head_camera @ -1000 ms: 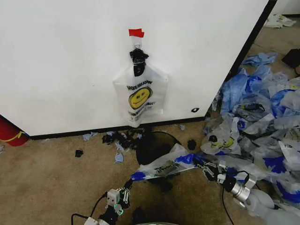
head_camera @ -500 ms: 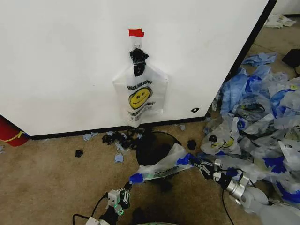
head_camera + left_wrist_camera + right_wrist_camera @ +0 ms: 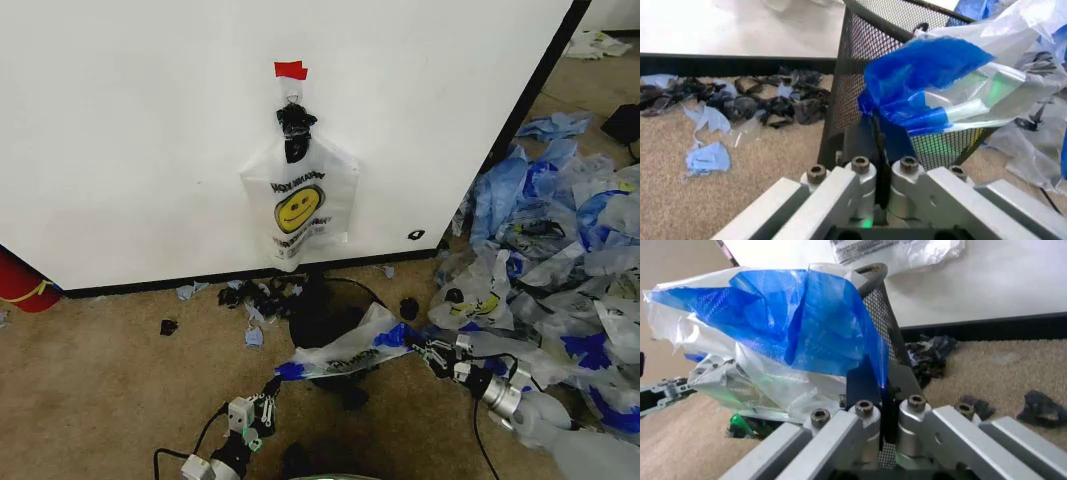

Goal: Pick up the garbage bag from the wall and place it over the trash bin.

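Blue handles of the garbage bag (image 3: 345,355), stretched over the trash bin (image 3: 325,312), are clamped in both closed jaws, left gripper (image 3: 272,388) and right gripper (image 3: 425,350).

Light was bright and even, with the wall (image 3: 150,130) nearly washed out. Shadows were soft beneath the hanging bag (image 3: 298,205). Both wrist views blurred the near gripper metal; green glow tinted the plastic.
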{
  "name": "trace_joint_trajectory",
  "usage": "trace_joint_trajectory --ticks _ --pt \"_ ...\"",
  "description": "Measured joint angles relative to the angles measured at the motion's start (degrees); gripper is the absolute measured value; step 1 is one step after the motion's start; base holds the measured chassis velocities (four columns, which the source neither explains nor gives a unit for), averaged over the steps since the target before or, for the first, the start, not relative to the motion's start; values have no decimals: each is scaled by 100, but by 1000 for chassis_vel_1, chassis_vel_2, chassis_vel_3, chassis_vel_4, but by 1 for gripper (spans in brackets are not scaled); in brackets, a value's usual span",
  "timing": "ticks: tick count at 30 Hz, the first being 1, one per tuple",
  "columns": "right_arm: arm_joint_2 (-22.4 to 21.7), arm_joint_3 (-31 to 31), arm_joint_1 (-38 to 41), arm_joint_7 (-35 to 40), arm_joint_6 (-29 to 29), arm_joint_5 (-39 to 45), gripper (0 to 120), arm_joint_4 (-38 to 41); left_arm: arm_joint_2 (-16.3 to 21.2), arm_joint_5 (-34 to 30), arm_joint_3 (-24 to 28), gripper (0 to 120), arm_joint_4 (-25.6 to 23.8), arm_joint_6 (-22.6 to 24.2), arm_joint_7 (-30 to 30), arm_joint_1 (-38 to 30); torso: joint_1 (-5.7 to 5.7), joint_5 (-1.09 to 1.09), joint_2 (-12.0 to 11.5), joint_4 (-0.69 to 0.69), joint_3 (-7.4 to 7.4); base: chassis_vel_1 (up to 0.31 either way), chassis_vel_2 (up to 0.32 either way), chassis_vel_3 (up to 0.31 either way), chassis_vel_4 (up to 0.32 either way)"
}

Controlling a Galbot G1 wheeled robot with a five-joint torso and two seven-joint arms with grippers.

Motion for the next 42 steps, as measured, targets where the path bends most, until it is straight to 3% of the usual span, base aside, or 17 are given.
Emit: trace_joint_trajectory --ticks 25,42 --pt "79 -431 277 169 -193 214 0 -63 -42 -472 0 0 107 37 448 -122 0 1 1 0 0 0 0 0 0" --pt "296 -567 424 337 -196 100 0 -291 -162 -678 157 0 435 89 305 -391 0 1 1 0 0 0 0 0 0"
